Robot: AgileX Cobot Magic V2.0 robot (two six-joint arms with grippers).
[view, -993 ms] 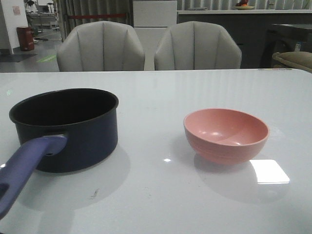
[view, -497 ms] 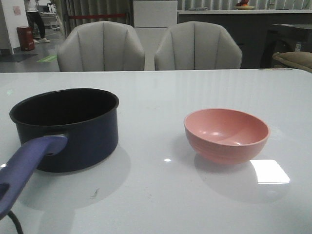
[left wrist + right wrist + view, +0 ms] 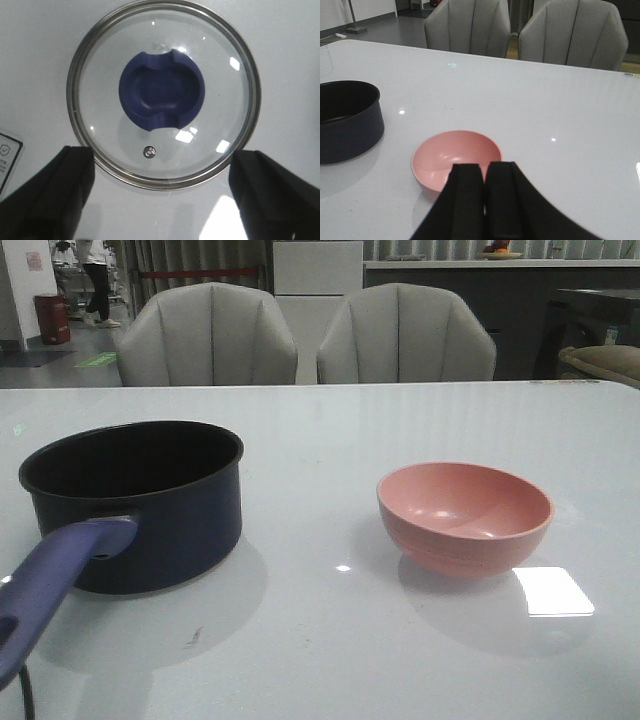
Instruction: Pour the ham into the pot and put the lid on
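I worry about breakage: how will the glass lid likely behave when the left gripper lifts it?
The lid looks rigid, clear glass in a metal rim, so probably fragile if dropped. The blue knob looks the surest hold. The open left gripper is much narrower than the rim; smooth glass might slip.

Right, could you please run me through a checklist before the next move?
1. Pot upright and uncovered: ok.
2. Ham in the bowl: not ok, what shows of its inside looks empty, and no ham shows anywhere.
3. Pot's contents: cannot tell, the inside is dark.
4. Left pincer open over the lid: ok, fingers apart and not gripping it.
5. Right pincer: shut, holding nothing, on the near side of the bowl.
6. Lid flat, knob up: ok.
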